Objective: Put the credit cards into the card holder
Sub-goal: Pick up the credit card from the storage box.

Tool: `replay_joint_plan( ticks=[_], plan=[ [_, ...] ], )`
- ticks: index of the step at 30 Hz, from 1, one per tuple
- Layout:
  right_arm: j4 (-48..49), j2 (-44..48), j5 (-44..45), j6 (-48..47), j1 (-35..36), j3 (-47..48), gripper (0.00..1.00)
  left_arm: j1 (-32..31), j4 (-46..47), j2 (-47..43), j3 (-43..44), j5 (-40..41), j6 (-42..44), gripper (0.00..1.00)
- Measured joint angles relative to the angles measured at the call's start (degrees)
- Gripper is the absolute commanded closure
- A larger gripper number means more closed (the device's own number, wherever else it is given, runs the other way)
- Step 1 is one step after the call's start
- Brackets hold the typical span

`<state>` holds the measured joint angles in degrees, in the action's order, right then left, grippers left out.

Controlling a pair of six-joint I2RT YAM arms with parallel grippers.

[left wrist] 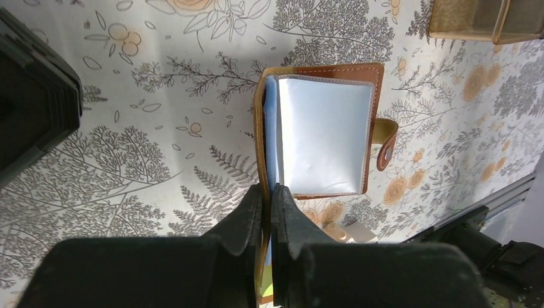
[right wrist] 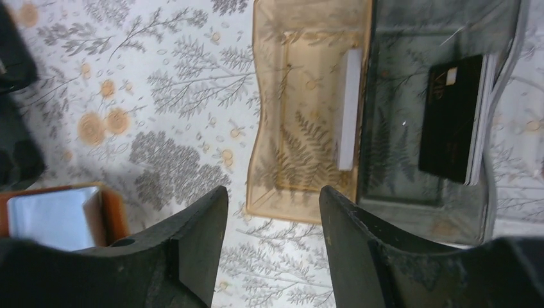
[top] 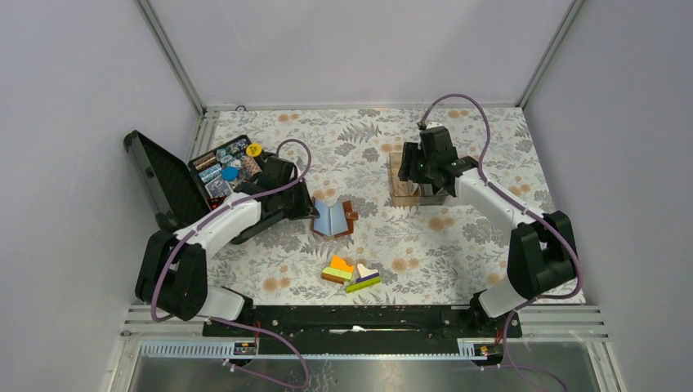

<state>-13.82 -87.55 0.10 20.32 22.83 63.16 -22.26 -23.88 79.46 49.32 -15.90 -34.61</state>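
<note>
The brown leather card holder lies open mid-table, its clear sleeve facing up and its snap tab to the right. My left gripper is shut on the holder's raised left flap, with a bluish edge pinched in beside it. My right gripper is open and empty, hovering just short of two trays. A pale credit card stands on edge in the brown tray. A dark card atop a small stack lies in the clear grey tray.
An open black tool case full of small items stands at the back left, close to my left arm. Coloured blocks lie near the front middle. The trays sit at the back right under my right gripper.
</note>
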Motion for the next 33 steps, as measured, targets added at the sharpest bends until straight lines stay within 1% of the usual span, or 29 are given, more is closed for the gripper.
replay_joint_plan(
  ticks=[3, 9, 17, 22, 33],
  plan=[
    [-0.83, -3.04, 2.47, -1.81, -0.22, 3.02, 0.34, 0.11, -1.42, 1.09, 1.73, 0.15, 2.54, 1.00],
    [-2.51, -11.17, 8.02, -5.79, -0.22, 9.62, 0.32, 0.44, -3.48, 2.58, 2.84, 0.24, 5.88, 1.00],
    [-6.51, -22.36, 14.01, -10.58, -0.22, 16.41, 0.31, 0.81, -3.41, 4.00, 2.84, -0.37, 6.54, 1.00],
    [-7.80, -24.37, 16.04, -12.41, -0.22, 17.20, 0.32, 0.85, -3.45, 5.31, 2.84, -0.87, 6.58, 1.00],
    [-8.66, -24.61, 19.98, -13.51, -0.22, 17.35, 0.35, 0.85, -3.43, 5.55, 2.84, -1.01, 6.78, 1.00]
  ],
)
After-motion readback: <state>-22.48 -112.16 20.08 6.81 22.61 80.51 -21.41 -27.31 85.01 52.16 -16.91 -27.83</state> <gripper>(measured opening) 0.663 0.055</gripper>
